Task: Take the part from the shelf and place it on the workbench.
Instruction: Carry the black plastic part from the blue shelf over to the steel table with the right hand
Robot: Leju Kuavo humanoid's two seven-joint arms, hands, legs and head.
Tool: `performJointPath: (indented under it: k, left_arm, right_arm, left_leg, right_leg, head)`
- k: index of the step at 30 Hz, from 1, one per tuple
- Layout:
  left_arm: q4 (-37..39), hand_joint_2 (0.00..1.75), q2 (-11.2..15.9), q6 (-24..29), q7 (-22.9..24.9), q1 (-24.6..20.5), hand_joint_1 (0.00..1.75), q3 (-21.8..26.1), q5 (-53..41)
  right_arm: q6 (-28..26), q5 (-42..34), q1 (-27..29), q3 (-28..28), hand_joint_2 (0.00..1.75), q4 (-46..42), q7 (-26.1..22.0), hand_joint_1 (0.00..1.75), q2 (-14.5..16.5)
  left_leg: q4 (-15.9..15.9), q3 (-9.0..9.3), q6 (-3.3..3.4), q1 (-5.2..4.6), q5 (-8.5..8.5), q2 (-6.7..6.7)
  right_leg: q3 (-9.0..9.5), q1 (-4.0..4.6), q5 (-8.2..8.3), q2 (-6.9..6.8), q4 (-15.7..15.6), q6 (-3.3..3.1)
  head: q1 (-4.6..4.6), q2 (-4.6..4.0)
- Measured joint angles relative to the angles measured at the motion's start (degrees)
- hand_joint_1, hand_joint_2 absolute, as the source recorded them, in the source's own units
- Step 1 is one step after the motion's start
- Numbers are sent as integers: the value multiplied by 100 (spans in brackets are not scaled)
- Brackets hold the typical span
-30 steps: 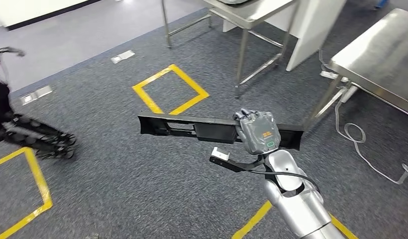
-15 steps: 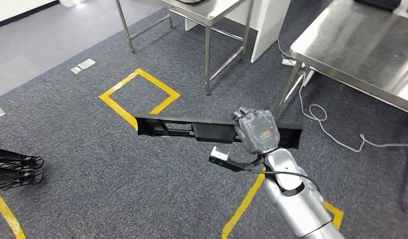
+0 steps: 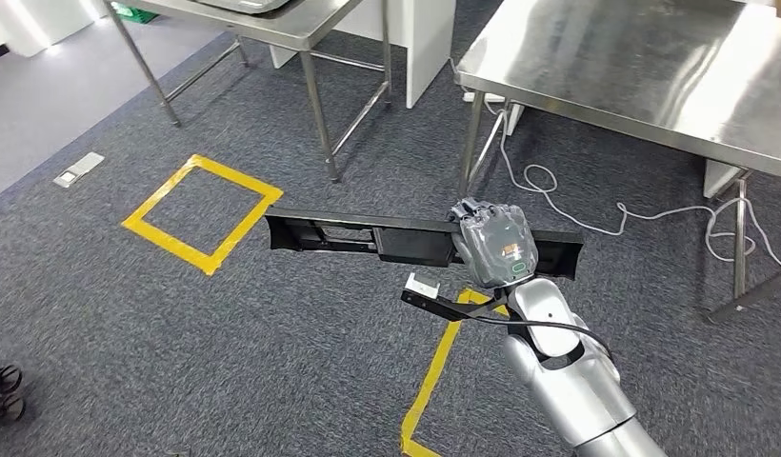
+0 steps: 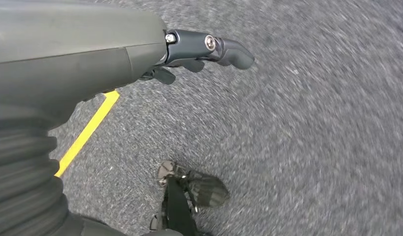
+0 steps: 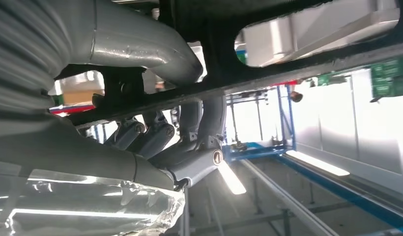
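Observation:
My right hand grips a long black plastic part near its right end and holds it level above the carpet. In the right wrist view the part crosses close to the camera, with the fingers curled around its bar. The steel workbench stands ahead at the upper right, apart from the part. My left hand hangs over the grey carpet, its dark fingers stretched out with nothing in them.
A second steel table stands at the upper left on thin legs. A grey cable loops on the floor under the workbench. Yellow tape marks a square and a line on the carpet.
The whole picture has slid left and tilted, so the camera has turned right. The tables are about as far away as before. My right hand keeps the same hold on the part.

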Motion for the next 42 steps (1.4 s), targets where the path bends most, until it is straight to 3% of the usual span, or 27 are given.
performJointPath:
  k: [2, 3, 5, 7, 9, 11, 12, 13, 15, 16, 18, 19, 20, 22, 24, 26, 27, 29, 31, 33, 34, 36, 38, 39, 40, 42]
  left_arm:
    - [2, 175, -2, -8, 16, 11, 0, -1, -9]
    - [2, 175, -1, -9, 26, 13, 0, -1, -13]
    - [3, 175, -1, -10, 38, 12, 0, -1, -23]
    - [3, 175, 4, -13, 48, 8, 0, -1, -39]
    - [2, 175, 8, -17, 54, 0, 0, -2, -52]
    - [1, 175, 4, -20, 59, -11, 0, -2, -58]
    - [0, 175, 1, -22, 60, -23, 0, -2, -61]
    - [-1, 175, -5, -23, 60, -34, 0, -2, -64]
    - [-1, 175, -16, -26, 61, -51, 0, -1, -69]
    - [-1, 175, -21, -27, 63, -51, 0, -1, -72]
    - [1, 175, -33, -28, 79, -51, 0, -2, -79]
    - [1, 175, -41, -28, 88, -52, 0, -2, -84]
    - [0, 175, -50, -28, 97, -55, 0, -3, -90]
    - [-1, 175, -58, -29, 108, -63, 0, -3, -95]
    - [-2, 175, -51, -28, 116, -73, 0, -3, -103]
    - [-2, 175, -45, -26, 123, -86, 0, -3, -111]
    - [-3, 175, -43, -25, 127, -96, 0, -3, -114]
    - [-3, 175, -47, -23, 134, -112, 0, -3, -120]
    - [-2, 175, -48, -22, 139, -113, 0, -3, -125]
    - [-2, 175, -44, -21, 146, -110, 0, -3, -127]
    - [-2, 175, -44, -21, 149, -109, 0, -3, -127]
    - [-2, 175, -43, -20, 152, -109, 0, -3, -127]
    - [-2, 175, -21, -18, 156, -108, 0, -3, -130]
    - [-2, 175, -4, -13, 160, -106, 0, -4, -132]
    - [-2, 175, 9, -8, 162, -107, 0, -4, -134]
    - [-3, 175, 15, 0, 164, -113, 0, -3, -138]
  right_arm:
    - [-1, 0, 23, 8, 175, 5, 7, 175, 3]
    - [-1, 0, 38, 10, 175, 9, 10, 175, -1]
    - [-1, 0, 51, 10, 175, 15, 16, 175, -12]
    - [-2, -1, 45, 9, 175, 17, 20, 175, -19]
    - [-4, -2, 41, 8, 175, 17, 26, 175, -28]
    - [-7, -2, 50, -3, 175, 16, 29, 175, -45]
    - [-8, -2, 57, -11, 175, 15, 29, 175, -59]
    - [-10, -2, 52, -20, 175, 15, 31, 175, -74]
    - [-19, -2, 42, -32, 175, 15, 35, 175, -102]
    - [-24, -2, 45, -34, 175, 16, 38, 175, -110]
    - [-34, -1, 91, -38, 175, 19, 43, 175, -132]
    - [-38, 1, 114, -39, 175, 20, 44, 175, -144]
    - [-41, 2, 128, -40, 175, 22, 45, 175, -161]
    - [-57, 5, 127, -47, 175, 23, 45, 175, -180]
    - [-86, 9, 121, -55, 175, 21, 46, 175, -180]
    - [-108, 12, 132, -61, 175, 25, 48, 175, -184]
    - [-112, 13, 138, -64, 175, 28, 48, 175, -189]
    - [-112, 14, 135, -71, 175, 33, 50, 175, -191]
    - [-112, 15, 129, -70, 175, 38, 51, 175, -180]
    - [-112, 15, 140, -66, 175, 51, 51, 175, -174]
    - [-112, 15, 146, -65, 175, 58, 51, 175, -175]
    - [-114, 15, 147, -66, 175, 67, 51, 175, -176]
    - [-120, 20, 132, -66, 175, 71, 51, 175, -167]
    - [-126, 24, 124, -66, 175, 78, 51, 175, -157]
    - [-129, 28, 121, -66, 175, 85, 51, 175, -150]
    - [-135, 31, 119, -72, 175, 95, 49, 175, -143]
  left_leg:
    - [685, -334, 8, -1, -260, -131]
    - [790, -399, 24, -1, -235, -146]
    - [374, -222, 82, -2, 98, -210]
    - [-349, 119, 177, 1, 438, -501]
    - [-711, 292, 239, -20, 523, -697]
    - [-787, 321, 256, -34, 536, -584]
    - [-836, 338, 260, -29, 569, -509]
    - [-888, 352, 275, -19, 605, -429]
    - [-949, 359, 294, -23, 652, -270]
    - [-953, 346, 306, -32, 657, -184]
    - [-950, 326, 302, -41, 658, -5]
    - [-948, 319, 295, -39, 657, 88]
    - [-945, 318, 280, -34, 654, 169]
    - [-918, 315, 211, -41, 631, 315]
    - [-875, 314, 126, -77, 594, 449]
    - [-861, 338, 76, -80, 575, 581]
    - [-844, 346, 49, -51, 546, 568]
    - [-590, 256, 1, 8, 330, 308]
    - [95, -48, -12, 21, -72, -35]
    - [762, -378, 16, 5, -321, -133]
    - [835, -432, 52, -6, -280, -146]
    - [324, -217, 191, -44, 101, -256]
    - [-390, 115, 394, -82, 431, -582]
    - [-582, 204, 469, -111, 490, -706]
    - [-660, 237, 519, -135, 493, -755]
    - [-809, 304, 548, -161, 561, -608]
  right_leg:
    - [-2, 39, 9, 170, 2, -33]
    - [-2, 54, 15, 263, 4, -42]
    - [1, 73, 23, 436, 8, -49]
    - [-9, 85, 37, 587, 15, -35]
    - [-51, 68, 67, 718, 20, 14]
    - [-108, 49, 107, 820, 12, 80]
    - [-145, 55, 112, 765, 30, 103]
    - [-224, 75, 56, 604, 140, 103]
    - [-505, 93, -191, 226, 650, 67]
    - [-710, 87, -366, 111, 1058, 51]
    - [-973, 44, -550, 67, 1629, 95]
    - [-952, 19, -534, 46, 1639, 150]
    - [-799, -3, -441, 3, 1399, 214]
    - [-300, -18, -204, -238, 573, 307]
    - [-30, -5, -82, -400, 101, 271]
    - [-35, 4, -56, -292, 72, 177]
    - [-43, -8, -46, -210, 74, 138]
    - [-51, -18, -18, -62, 70, 54]
    - [-59, 1, 2, 73, 68, -6]
    - [-64, 54, 13, 225, 69, -38]
    - [-64, 84, 19, 307, 69, -50]
    - [-60, 139, 36, 476, 69, -74]
    - [-72, 149, 57, 621, 68, -79]
    - [-88, 126, 73, 687, 66, -62]
    - [-109, 89, 90, 753, 59, -33]
    - [-143, 70, 140, 844, 26, 39]
  head:
    - [-4, 0]
    - [-4, 0]
    - [-6, 0]
    - [0, 0]
    - [-1, 0]
    - [-10, 0]
    - [-7, 0]
    - [5, 0]
    - [31, 0]
    - [40, 0]
    - [40, 0]
    - [43, 0]
    - [45, 0]
    - [59, 0]
    - [54, 0]
    - [34, 0]
    - [29, 0]
    - [18, 0]
    - [-2, 0]
    - [-10, 0]
    - [-10, 0]
    - [-10, 0]
    - [21, 0]
    - [27, 0]
    - [32, 0]
    - [11, 0]
